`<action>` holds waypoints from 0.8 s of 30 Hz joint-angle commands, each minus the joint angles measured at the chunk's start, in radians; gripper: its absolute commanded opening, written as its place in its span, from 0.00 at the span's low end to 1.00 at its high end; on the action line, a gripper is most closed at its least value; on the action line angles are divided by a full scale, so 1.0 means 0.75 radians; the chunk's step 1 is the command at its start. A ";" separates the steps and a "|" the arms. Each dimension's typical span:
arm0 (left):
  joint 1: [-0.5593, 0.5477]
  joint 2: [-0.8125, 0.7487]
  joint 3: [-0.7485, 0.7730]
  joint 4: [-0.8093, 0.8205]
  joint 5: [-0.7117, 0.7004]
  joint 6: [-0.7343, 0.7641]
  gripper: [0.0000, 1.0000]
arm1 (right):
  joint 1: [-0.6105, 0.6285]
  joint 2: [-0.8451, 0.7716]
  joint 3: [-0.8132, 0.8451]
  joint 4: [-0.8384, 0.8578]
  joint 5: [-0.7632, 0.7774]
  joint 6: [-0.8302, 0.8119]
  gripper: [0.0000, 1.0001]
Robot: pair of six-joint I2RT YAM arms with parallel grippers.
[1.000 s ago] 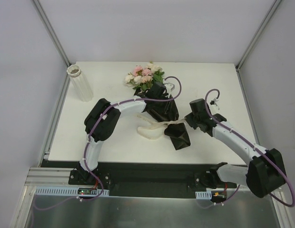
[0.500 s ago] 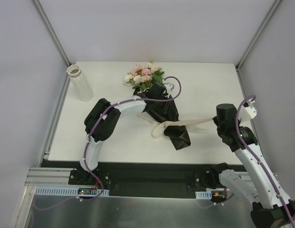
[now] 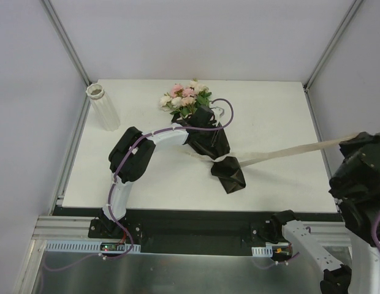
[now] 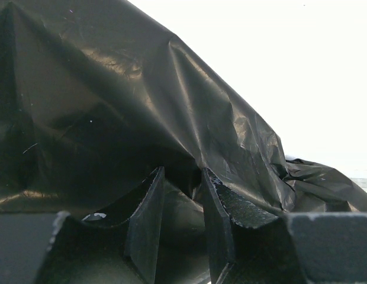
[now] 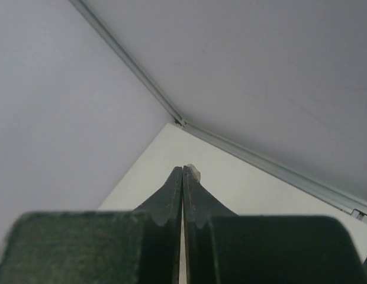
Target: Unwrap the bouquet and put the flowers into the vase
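White tabletop [image 3: 276, 110] between grey walls held the black-paper-wrapped bouquet [image 3: 220, 146] at centre, its pink and cream roses [image 3: 185, 98] pointing toward twelve o'clock. Only the overhead view showed the flat cream ribbon [image 3: 288, 153] running taut from the wrap toward three o'clock into my right gripper [image 3: 360, 146]. That wrist camera saw just my fingers pressed together on a ribbon end. Up close, my left gripper [image 4: 180, 177] stood narrow, pinching a glossy crumpled fold of the black paper. The white ribbed cylindrical vase [image 3: 102, 107] stood at ten o'clock.
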 commanded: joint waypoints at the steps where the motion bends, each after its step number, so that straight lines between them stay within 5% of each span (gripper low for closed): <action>1: 0.004 0.015 0.045 -0.032 -0.039 0.040 0.30 | -0.008 -0.032 0.137 0.112 0.136 -0.271 0.01; 8: 0.004 0.017 0.051 -0.036 -0.041 0.042 0.30 | -0.008 -0.028 0.263 0.234 0.175 -0.498 0.01; 18: 0.006 0.029 0.078 -0.057 -0.031 0.042 0.30 | -0.006 -0.003 0.456 0.709 0.302 -1.025 0.01; 24: 0.006 0.025 0.082 -0.067 -0.025 0.046 0.30 | 0.004 0.052 0.425 0.705 0.226 -1.049 0.01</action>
